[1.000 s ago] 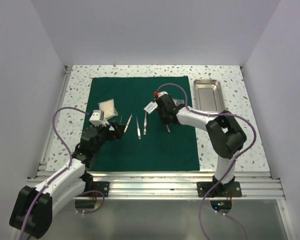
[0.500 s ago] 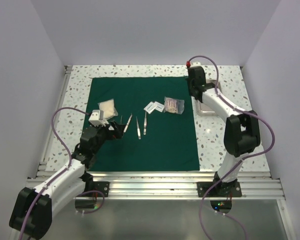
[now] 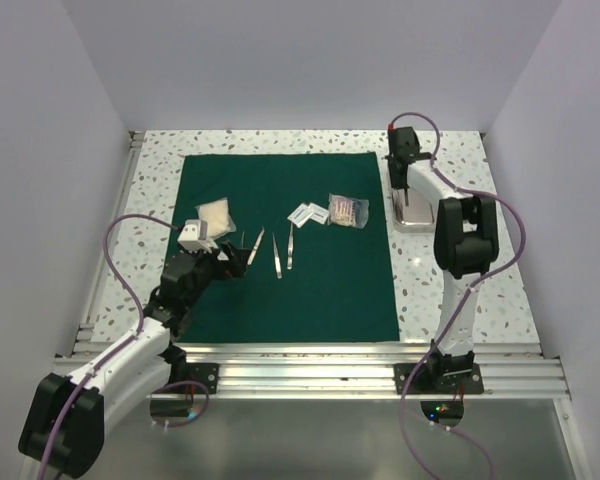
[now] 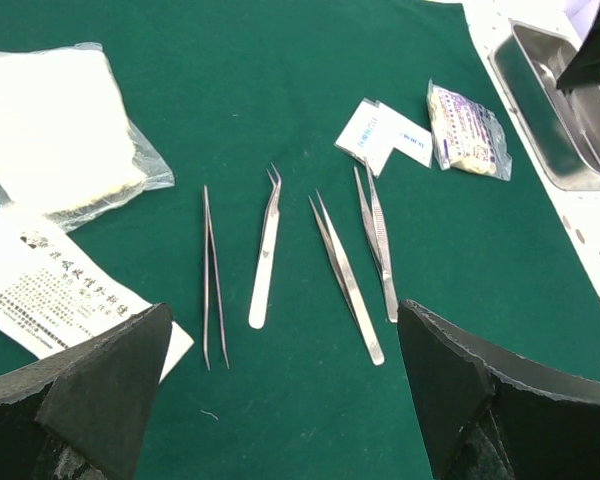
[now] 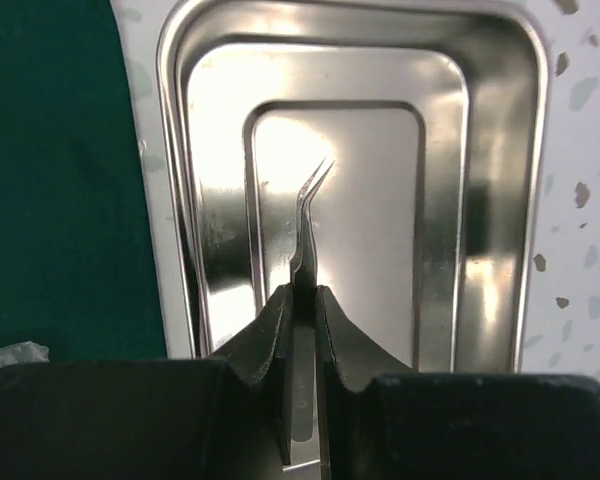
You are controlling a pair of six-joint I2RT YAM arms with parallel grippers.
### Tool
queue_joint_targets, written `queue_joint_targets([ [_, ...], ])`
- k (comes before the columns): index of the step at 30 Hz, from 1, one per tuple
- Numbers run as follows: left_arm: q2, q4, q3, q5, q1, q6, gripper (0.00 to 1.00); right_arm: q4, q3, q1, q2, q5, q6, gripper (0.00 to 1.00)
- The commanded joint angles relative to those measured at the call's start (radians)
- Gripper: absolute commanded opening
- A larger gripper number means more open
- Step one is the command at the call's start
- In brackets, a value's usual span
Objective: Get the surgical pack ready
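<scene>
Pinching curved-tip tweezers (image 5: 308, 215) by the handle end, the right gripper (image 5: 305, 300) hung narrow over the steel tray (image 5: 495, 200) at the far right. Let go too high, the tweezers could bounce or skid out onto the table (image 5: 580, 150). The surgical pack (image 3: 280, 290), a flat green sheet, lay left of the tray, bearing loose tweezers (image 4: 265, 250) and packets (image 4: 385, 130). The left gripper (image 4: 280, 365), wide and empty, hovered over its near-left part.

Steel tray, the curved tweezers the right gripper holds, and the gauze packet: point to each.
steel tray (image 5: 380, 200), right wrist view, bare floor.
curved tweezers (image 5: 304, 240), right wrist view, shaft below the bend.
gauze packet (image 4: 55, 130), left wrist view, middle of the white pad.
</scene>
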Motion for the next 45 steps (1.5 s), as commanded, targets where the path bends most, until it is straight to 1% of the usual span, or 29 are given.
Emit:
queue_joint_targets([
  [1, 0.002, 0.026, 0.028, -0.005, -0.007, -0.004, 0.97, -0.032, 0.028, -0.002, 0.026, -0.038, 0.010, 0.00],
  [4, 0.003, 0.026, 0.028, -0.005, -0.007, -0.004, 0.97, -0.001, 0.000, -0.011, 0.034, -0.081, 0.014, 0.00],
  [6, 0.003, 0.026, 0.028, -0.005, -0.007, -0.004, 0.97, 0.014, -0.012, -0.020, 0.037, -0.129, 0.046, 0.00],
  [9, 0.006, 0.026, 0.030, -0.005, -0.007, -0.004, 0.97, 0.022, -0.020, -0.034, 0.049, -0.181, 0.059, 0.07],
  [11, 0.008, 0.024, 0.028, -0.005, -0.007, -0.004, 0.97, 0.025, -0.026, -0.041, 0.058, -0.196, 0.066, 0.08],
  [14, 0.003, 0.021, 0.030, -0.008, -0.005, -0.004, 0.97, 0.026, -0.031, -0.051, 0.061, -0.225, 0.088, 0.13],
  [15, 0.002, 0.018, 0.030, -0.011, -0.007, -0.003, 0.98, 0.026, -0.032, -0.052, 0.057, -0.232, 0.091, 0.18],
  [16, 0.000, 0.017, 0.030, -0.011, -0.005, -0.003, 0.98, 0.026, -0.035, -0.054, 0.051, -0.230, 0.097, 0.25],
  [17, 0.000, 0.017, 0.030, -0.012, -0.007, -0.003, 0.98, 0.038, -0.046, -0.054, 0.043, -0.229, 0.097, 0.27],
  [18, 0.000, 0.015, 0.031, -0.013, -0.007, -0.003, 0.98, 0.043, -0.054, -0.054, 0.020, -0.223, 0.099, 0.30],
  [19, 0.000, 0.015, 0.031, -0.013, -0.007, -0.003, 0.98, 0.048, -0.061, -0.054, 0.008, -0.204, 0.105, 0.37],
  [24, -0.003, 0.009, 0.031, -0.016, -0.007, -0.001, 0.98, 0.060, -0.103, -0.054, -0.080, -0.193, 0.122, 0.41],
  [27, -0.004, 0.009, 0.033, -0.017, -0.007, -0.001, 0.98, 0.075, -0.152, -0.052, -0.167, -0.198, 0.143, 0.41],
  [30, -0.001, 0.008, 0.033, -0.019, -0.007, -0.001, 1.00, 0.089, -0.212, -0.046, -0.271, -0.254, 0.230, 0.43],
  [32, 0.000, 0.008, 0.033, -0.022, -0.007, -0.001, 1.00, 0.075, -0.245, -0.020, -0.327, -0.285, 0.290, 0.44],
  [34, 0.002, 0.006, 0.036, -0.022, -0.007, -0.003, 1.00, 0.054, -0.267, 0.041, -0.353, -0.284, 0.368, 0.43],
  [35, 0.002, 0.006, 0.036, -0.022, -0.007, -0.003, 1.00, 0.045, -0.285, 0.073, -0.368, -0.260, 0.391, 0.43],
  [36, 0.005, 0.006, 0.036, -0.020, -0.007, -0.003, 1.00, 0.043, -0.296, 0.148, -0.376, -0.212, 0.427, 0.45],
  [38, 0.005, 0.006, 0.036, -0.022, -0.007, -0.003, 1.00, 0.039, -0.325, 0.225, -0.379, -0.151, 0.476, 0.48],
  [39, 0.005, 0.006, 0.036, -0.025, -0.007, -0.003, 1.00, 0.042, -0.333, 0.292, -0.379, -0.118, 0.526, 0.49],
  [41, 0.007, 0.006, 0.036, -0.025, -0.007, -0.003, 1.00, 0.055, -0.351, 0.354, -0.362, -0.097, 0.583, 0.51],
  [42, 0.007, 0.006, 0.036, -0.023, -0.007, -0.003, 1.00, 0.065, -0.354, 0.404, -0.356, -0.089, 0.627, 0.52],
  [44, 0.007, 0.004, 0.036, -0.025, -0.005, -0.004, 1.00, 0.085, -0.353, 0.457, -0.333, -0.062, 0.665, 0.56],
  [45, 0.008, 0.003, 0.036, -0.028, -0.007, -0.004, 1.00, 0.092, -0.350, 0.503, -0.300, -0.040, 0.683, 0.57],
])
